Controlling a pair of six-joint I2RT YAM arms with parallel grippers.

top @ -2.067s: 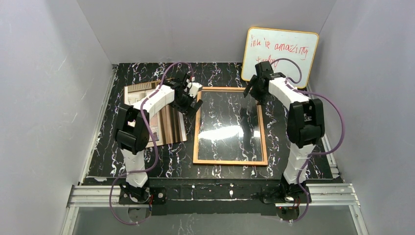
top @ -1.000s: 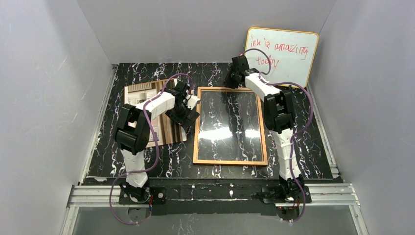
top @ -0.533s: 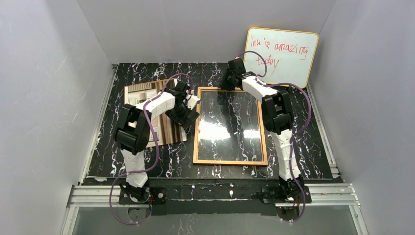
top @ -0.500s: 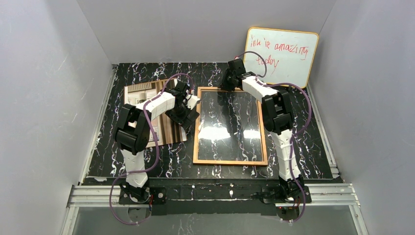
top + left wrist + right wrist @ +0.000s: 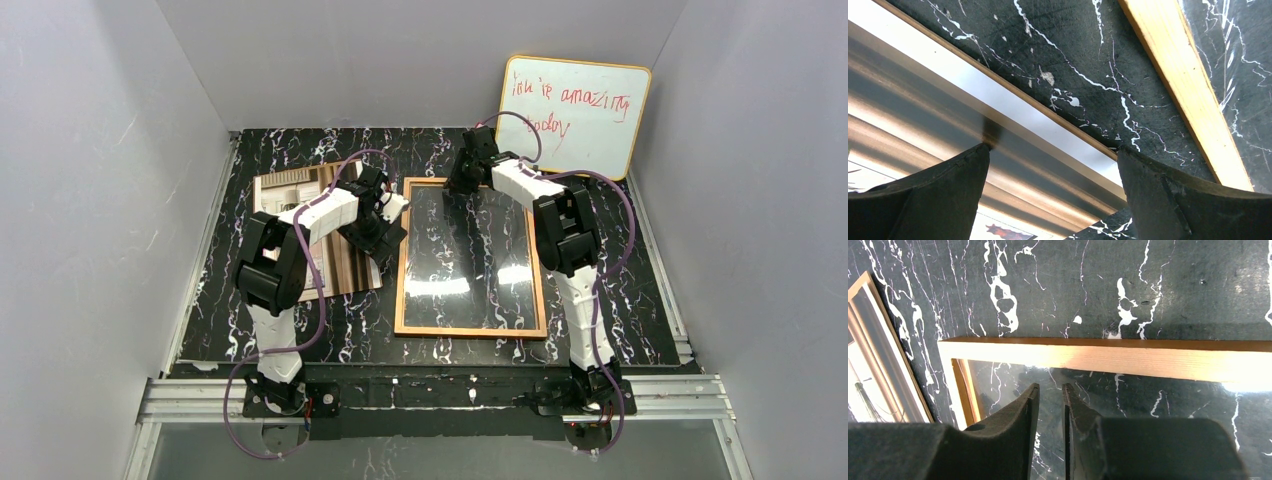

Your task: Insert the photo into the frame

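so: photo (image 5: 908,115) not yet in the frame (image 5: 1188,100)

my left pincer (image 5: 1053,155) hangs spread wide and empty just left of the frame, straddling the photo's edge nearest it, i judge to grip that edge. my right pincer (image 5: 1050,387), pinched nearly closed on nothing, sits over the frame's far rail, likely to steady it. the photo lies flat left of the frame.

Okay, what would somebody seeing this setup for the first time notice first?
Probably the orange-brown frame lying flat in the middle, its glass catching glare. Next, the whiteboard with red handwriting, leaning against the back wall at far right. The photo lies just left of the frame, partly under the left arm.
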